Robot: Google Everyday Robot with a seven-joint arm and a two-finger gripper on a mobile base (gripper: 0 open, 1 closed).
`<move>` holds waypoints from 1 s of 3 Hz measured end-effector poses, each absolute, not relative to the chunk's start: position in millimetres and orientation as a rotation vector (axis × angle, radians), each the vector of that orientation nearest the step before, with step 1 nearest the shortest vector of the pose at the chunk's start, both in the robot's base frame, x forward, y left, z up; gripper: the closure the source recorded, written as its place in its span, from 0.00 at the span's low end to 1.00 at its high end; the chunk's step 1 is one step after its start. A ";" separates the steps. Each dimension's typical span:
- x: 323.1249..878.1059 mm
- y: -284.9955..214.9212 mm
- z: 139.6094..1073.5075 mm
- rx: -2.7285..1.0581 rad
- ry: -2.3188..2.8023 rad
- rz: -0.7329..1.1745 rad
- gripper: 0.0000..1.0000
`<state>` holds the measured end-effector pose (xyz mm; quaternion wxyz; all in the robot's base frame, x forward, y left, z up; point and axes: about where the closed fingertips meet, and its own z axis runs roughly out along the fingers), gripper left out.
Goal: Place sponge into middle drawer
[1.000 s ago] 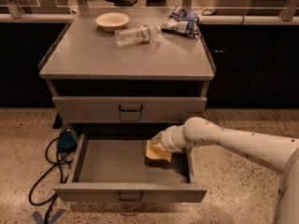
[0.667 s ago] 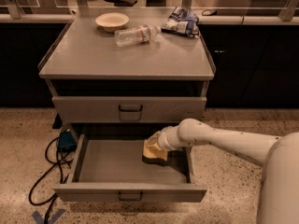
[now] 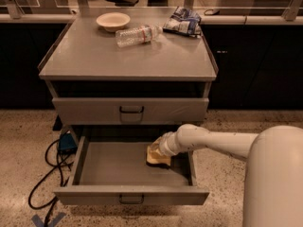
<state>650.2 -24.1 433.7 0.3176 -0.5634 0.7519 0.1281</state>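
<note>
Middle drawer [image 3: 131,195] stands pulled open; the handled front above it is shut. Arm [image 3: 215,143] reaches in from the right. Gripper [image 3: 159,153] sits low inside the drawer, right of centre, right at the sponge [image 3: 157,160]. Sponge appears to rest on the drawer floor, toward the back right.

Jaws are still clamped on the sponge.

Step in hand, by my reading: the set-down, nearly done. Next move calls for a clean release, then a lift up and out, clear of the drawer's right wall and the front above.

Bowl [image 3: 112,21] and bottle [image 3: 138,34] lie on the cabinet top, close together.
</note>
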 end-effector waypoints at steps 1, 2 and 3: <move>644.7 -34.5 419.5 -1.483 2.017 0.318 1.00; 644.6 -34.8 419.2 -1.483 2.018 0.317 0.81; 644.6 -34.8 419.2 -1.483 2.018 0.317 0.57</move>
